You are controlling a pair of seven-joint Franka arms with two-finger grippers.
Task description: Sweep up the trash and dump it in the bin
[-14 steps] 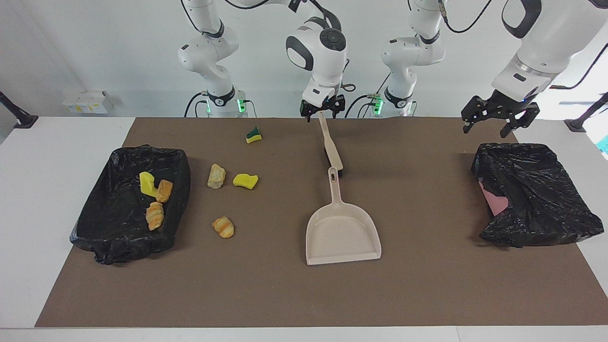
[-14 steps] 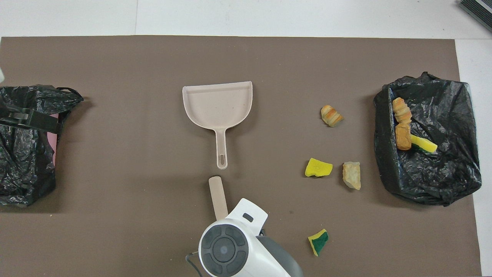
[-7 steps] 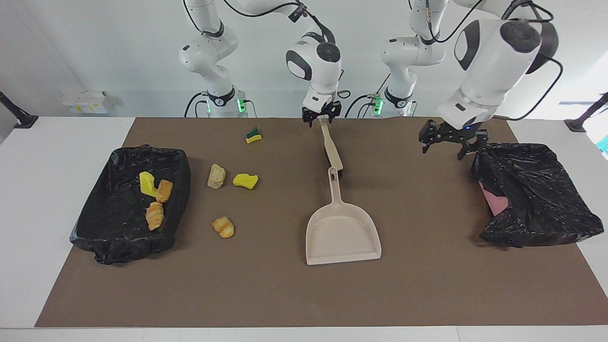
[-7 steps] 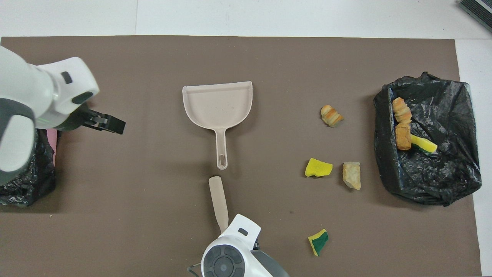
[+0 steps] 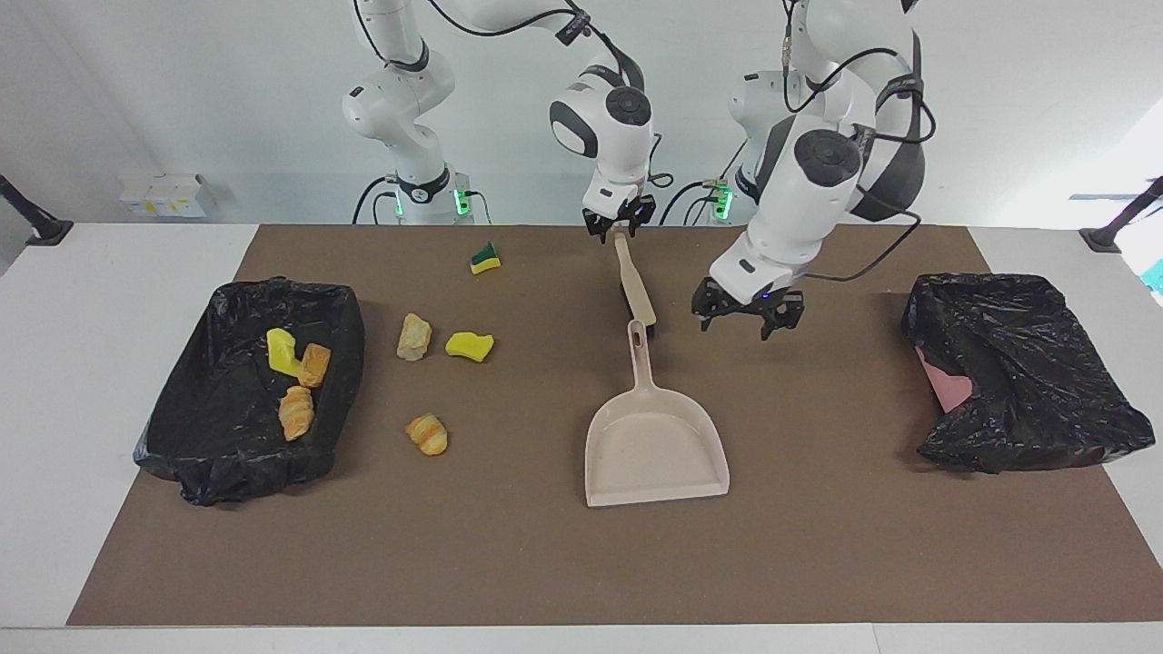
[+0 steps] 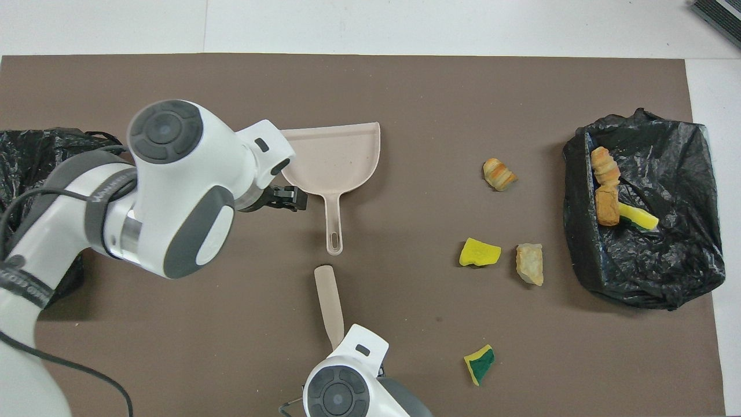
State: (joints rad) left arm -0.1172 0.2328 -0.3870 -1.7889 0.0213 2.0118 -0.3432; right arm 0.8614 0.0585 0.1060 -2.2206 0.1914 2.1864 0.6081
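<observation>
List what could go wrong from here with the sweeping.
1. The right tool sits at the very tip of the brush handle; gripped there, the brush may swing or slip.
2. The open left tool hangs beside the dustpan handle, not over it; descending, it may nudge the pan.
3. The yellow-and-green sponge lies apart, nearest the robots, and may get missed.

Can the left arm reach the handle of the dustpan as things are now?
Probably yes. The left gripper hangs just beside the dustpan handle, toward the left arm's end, and nothing lies between them. The brush ends short of the handle.
</observation>
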